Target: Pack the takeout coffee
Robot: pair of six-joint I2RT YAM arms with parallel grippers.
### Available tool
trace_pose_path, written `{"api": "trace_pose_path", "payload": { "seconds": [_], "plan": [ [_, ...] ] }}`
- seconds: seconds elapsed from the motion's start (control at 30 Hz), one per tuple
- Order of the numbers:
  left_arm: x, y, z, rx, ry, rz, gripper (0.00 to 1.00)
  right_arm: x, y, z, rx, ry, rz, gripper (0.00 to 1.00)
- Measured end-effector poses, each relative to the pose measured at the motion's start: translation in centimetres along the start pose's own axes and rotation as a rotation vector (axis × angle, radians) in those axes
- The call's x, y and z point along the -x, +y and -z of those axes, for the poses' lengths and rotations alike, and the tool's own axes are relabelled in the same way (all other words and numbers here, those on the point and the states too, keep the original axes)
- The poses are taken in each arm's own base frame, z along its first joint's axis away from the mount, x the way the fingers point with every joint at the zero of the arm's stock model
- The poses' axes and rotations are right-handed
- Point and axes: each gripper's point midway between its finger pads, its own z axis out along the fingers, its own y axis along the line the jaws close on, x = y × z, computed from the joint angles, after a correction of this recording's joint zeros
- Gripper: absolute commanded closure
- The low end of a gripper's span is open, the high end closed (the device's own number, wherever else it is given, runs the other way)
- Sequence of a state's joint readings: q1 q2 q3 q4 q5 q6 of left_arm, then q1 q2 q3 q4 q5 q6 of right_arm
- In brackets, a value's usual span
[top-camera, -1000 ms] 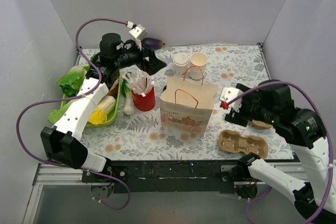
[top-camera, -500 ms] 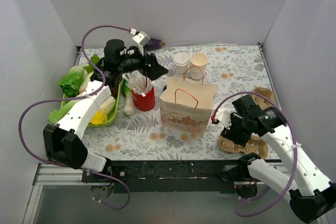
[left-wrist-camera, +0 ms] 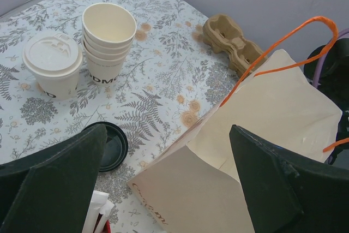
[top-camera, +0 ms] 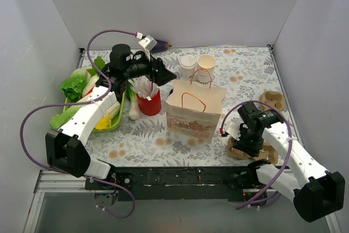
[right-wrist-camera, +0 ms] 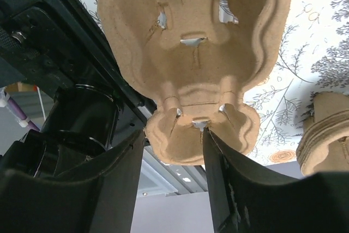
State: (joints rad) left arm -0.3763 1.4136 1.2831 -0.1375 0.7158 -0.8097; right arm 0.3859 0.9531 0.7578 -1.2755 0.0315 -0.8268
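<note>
The takeout coffee (top-camera: 187, 65) (left-wrist-camera: 53, 67), a cream cup with a white lid, stands at the back of the table behind the paper bag (top-camera: 194, 111) (left-wrist-camera: 262, 151). A stack of lidless cups (top-camera: 206, 64) (left-wrist-camera: 108, 39) stands next to it. My left gripper (top-camera: 163, 74) (left-wrist-camera: 168, 129) hovers open over the bag's left rim, holding nothing. My right gripper (top-camera: 250, 138) (right-wrist-camera: 173, 135) points down at the front right, part open above the end lobe of a cardboard cup carrier (top-camera: 256, 149) (right-wrist-camera: 191, 53) that lies on the table.
A second carrier (top-camera: 272, 100) (left-wrist-camera: 232, 42) lies by the right wall. A black lid (left-wrist-camera: 106, 145) lies left of the bag. A red cup of straws (top-camera: 149, 102), a green vegetable tray (top-camera: 116, 125) and an eggplant (top-camera: 158, 43) are on the left.
My right arm swung down and forward over the front carrier, and its jaws narrowed above the carrier's end. My left gripper crept right toward the bag, still open.
</note>
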Motion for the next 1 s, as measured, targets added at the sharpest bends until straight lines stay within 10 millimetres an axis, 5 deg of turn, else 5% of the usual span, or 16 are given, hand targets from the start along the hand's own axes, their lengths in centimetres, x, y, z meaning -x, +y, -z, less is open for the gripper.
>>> {"api": "trace_pose_path", "payload": {
  "seconds": [0.67,1.0],
  "plan": [
    [0.2,0.0,0.0,0.0,-0.008,-0.001,0.03,-0.2,-1.2,-3.1,0.003,0.054,0.041,0.5],
    [0.2,0.0,0.0,0.0,-0.007,0.0,0.02,-0.4,-2.1,-3.3,-0.049,0.064,0.048,0.61]
  ]
}}
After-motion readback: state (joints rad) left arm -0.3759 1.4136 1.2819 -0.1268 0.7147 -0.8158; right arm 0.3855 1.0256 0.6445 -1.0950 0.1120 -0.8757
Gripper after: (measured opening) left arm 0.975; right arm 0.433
